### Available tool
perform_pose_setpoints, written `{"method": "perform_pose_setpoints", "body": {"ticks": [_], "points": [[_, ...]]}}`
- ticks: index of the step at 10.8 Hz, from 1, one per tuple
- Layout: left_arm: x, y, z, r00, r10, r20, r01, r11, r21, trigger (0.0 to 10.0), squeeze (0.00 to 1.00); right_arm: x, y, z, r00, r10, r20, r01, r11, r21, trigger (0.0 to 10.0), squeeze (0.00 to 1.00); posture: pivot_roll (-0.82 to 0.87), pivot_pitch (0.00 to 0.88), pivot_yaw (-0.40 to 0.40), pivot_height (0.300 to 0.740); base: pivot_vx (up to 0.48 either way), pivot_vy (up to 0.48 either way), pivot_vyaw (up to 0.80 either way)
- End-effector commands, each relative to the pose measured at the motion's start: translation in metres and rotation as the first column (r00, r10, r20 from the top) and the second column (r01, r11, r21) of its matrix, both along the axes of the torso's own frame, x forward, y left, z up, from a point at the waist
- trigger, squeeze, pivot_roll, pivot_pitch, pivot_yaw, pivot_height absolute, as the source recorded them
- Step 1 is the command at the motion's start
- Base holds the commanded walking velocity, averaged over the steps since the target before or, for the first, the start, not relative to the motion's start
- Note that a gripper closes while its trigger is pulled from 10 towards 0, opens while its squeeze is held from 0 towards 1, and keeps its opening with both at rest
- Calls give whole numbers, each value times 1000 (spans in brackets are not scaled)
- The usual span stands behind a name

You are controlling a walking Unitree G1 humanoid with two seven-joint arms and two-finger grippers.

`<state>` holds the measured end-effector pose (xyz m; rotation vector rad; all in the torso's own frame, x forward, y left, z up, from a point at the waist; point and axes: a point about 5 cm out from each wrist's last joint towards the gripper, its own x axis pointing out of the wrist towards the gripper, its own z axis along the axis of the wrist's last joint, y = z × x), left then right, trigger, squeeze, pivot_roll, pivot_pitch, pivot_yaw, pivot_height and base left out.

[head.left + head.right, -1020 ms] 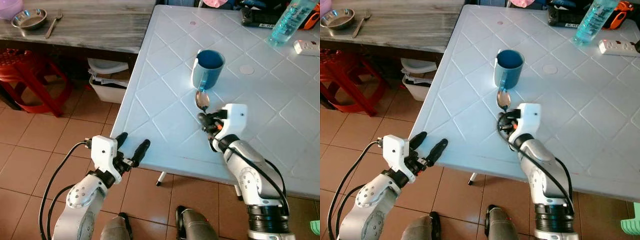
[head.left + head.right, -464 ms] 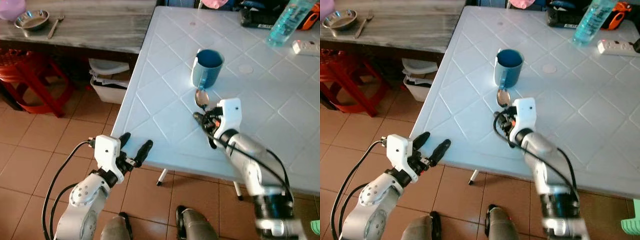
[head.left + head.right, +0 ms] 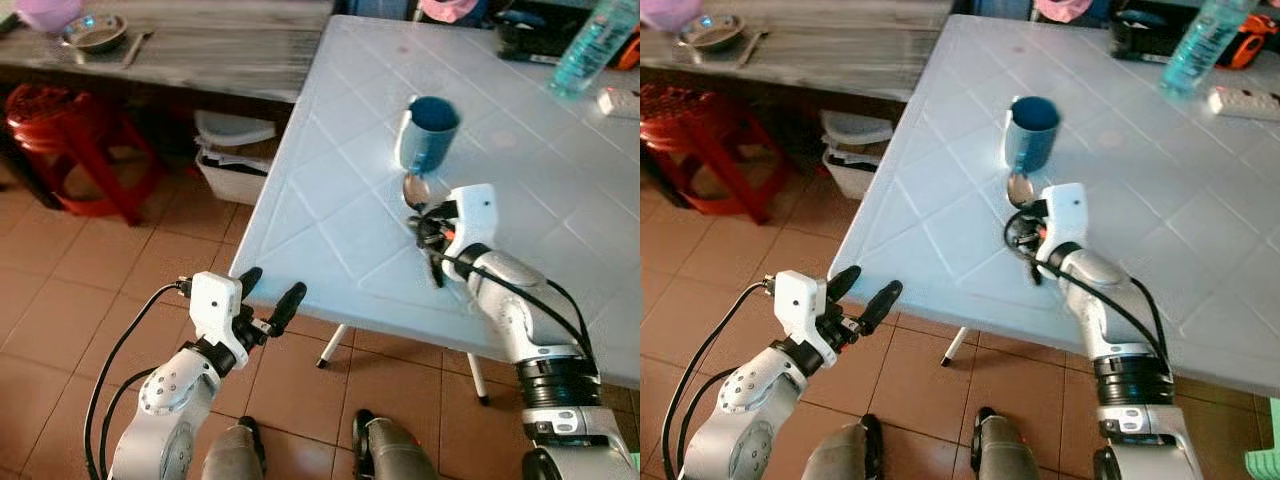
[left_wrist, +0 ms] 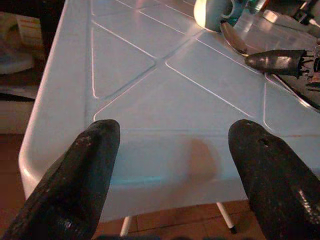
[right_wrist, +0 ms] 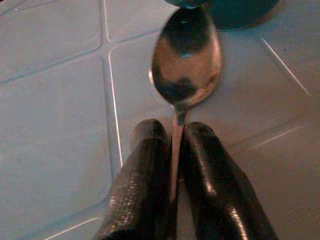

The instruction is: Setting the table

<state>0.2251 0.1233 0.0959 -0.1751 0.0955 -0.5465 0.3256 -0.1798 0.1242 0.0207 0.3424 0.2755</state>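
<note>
the spoon (image 5: 186, 60) lies with its long axis running from the right tool (image 3: 432, 232) up the frame toward the blue mug (image 3: 430, 135), bowl end pointing at the mug and almost touching its base, handle end toward the lower part of the picture. the right tool, in the middle right of the head views, has its two black fingers (image 5: 145, 175) pressed together on the spoon's thin neck just behind the bowl, gripping it low over the white worktop (image 3: 330, 210).

the left tool (image 3: 268, 300) sits in the lower left of the frame, just off the near corner of the worktop, its fingers spread wide apart and holding nothing.

the worktop is white plastic with a diamond grid moulded in. at its far end, upper right, stand a clear blue bottle (image 3: 585, 45) and a white power strip (image 3: 1245, 102). the floor (image 3: 90, 290) is brown tile. in the upper left a grey wooden counter (image 3: 200, 45) carries a metal bowl (image 3: 95, 32), with a red stool (image 3: 70, 140) below it.
</note>
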Motion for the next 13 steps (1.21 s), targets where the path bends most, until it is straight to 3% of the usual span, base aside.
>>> {"method": "perform_pose_setpoints", "body": {"ticks": [1, 4, 7, 8, 10, 13], "points": [[-2, 1, -5, 1000, -10, -20, 10, 1000, 16, 10000, 0, -25, -9, -60, 960, -42, -277, 36, 999, -27, 0, 0, -30, 212, 38, 740, 0, 0, 0], [-1, 3, -5, 1000, 0, -19, 0, 1000, 28, 10000, 0, -31, -5, -65, 953, -72, -294, 92, 994, 54, 0, 0, -31, 211, 39, 740, 0, 0, 0], [3, 12, -15, 995, 93, -45, -88, 991, 101, 10000, 0, -39, 24, -63, 955, -58, -290, 108, 981, 159, 0, 0, -34, 205, 29, 740, 0, 0, 0], [5, 17, -20, 990, 130, -49, -121, 980, 159, 10000, 0, -40, 34, -61, 963, -27, -267, 71, 985, 155, 0, 0, -37, 204, 24, 740, 0, 337, 0], [14, 23, -23, 972, 232, -45, -221, 961, 168, 10000, 0, -45, 54, -57, 979, 35, -201, -15, 995, 98, 0, 0, -41, 186, 24, 740, 0, 480, 0], [25, 26, -19, 952, 307, -6, -302, 939, 162, 10000, 0, -44, 54, -51, 992, -35, -117, 46, 995, 89, 0, 0, -50, 171, 33, 740, 0, 480, 0]]}}
